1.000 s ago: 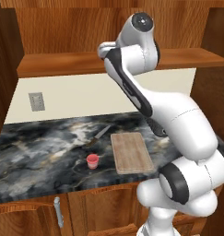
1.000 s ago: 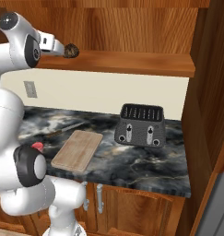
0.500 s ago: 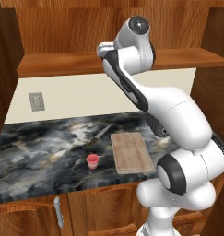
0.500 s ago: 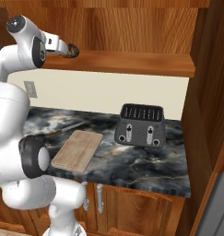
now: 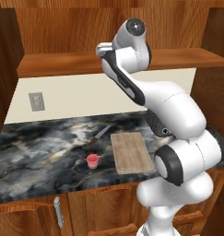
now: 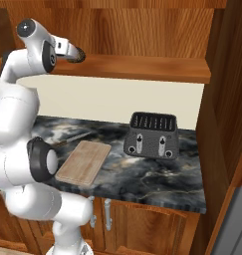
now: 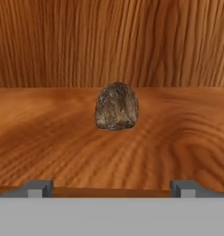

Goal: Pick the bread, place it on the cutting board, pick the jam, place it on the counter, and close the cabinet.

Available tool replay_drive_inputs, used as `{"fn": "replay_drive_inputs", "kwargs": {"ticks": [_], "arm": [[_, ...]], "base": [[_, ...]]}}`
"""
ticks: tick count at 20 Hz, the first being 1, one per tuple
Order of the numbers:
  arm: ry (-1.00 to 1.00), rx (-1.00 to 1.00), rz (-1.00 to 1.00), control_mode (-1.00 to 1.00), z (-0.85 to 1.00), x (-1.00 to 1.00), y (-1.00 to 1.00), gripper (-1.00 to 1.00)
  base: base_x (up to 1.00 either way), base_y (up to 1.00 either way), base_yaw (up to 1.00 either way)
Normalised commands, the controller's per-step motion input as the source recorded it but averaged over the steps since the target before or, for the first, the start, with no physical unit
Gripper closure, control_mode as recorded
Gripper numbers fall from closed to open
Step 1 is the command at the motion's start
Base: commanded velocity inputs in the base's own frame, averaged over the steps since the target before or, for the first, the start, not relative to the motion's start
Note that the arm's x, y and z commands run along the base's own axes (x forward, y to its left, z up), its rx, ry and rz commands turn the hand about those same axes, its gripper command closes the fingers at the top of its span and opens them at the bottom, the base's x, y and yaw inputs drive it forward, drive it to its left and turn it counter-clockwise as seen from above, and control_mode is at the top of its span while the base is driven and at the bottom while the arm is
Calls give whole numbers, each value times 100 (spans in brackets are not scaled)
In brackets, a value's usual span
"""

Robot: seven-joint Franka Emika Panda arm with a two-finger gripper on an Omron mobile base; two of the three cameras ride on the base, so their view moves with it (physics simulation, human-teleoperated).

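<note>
- The bread is sitting on the cabinet shelf, near the back wall, centred ahead of the gripper in the hand view.
- The gripper is pointing into the shelf at its front edge; its jaws are standing wide apart and holding nothing, with the bread well beyond the fingertips.
- The step in hand is looking like the reach for the bread: it would be best to keep advancing level above the shelf, keep the lump midway between the tips, and close only once they are flanking its widest part.
- The rough, rounded lump may be rolling away if one tip is touching first.
- The jam is standing on the counter, just left of the cutting board, which is carrying nothing.
- A toaster is resting farther right.
</note>
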Motion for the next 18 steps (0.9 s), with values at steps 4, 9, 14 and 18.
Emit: {"fn": "replay_drive_inputs", "kwargs": {"ticks": [4, 9, 14, 18], "arm": [[0, 0, 0, -100, -3, 32, 0, -100], [0, 0, 0, -100, -1, 34, 0, -100], [0, 0, 0, -100, 0, 34, 0, -100], [0, 0, 0, -100, -5, 33, 0, -100]], "base": [[0, 0, 0], [0, 0, 0], [0, 0, 0], [0, 0, 0]]}}
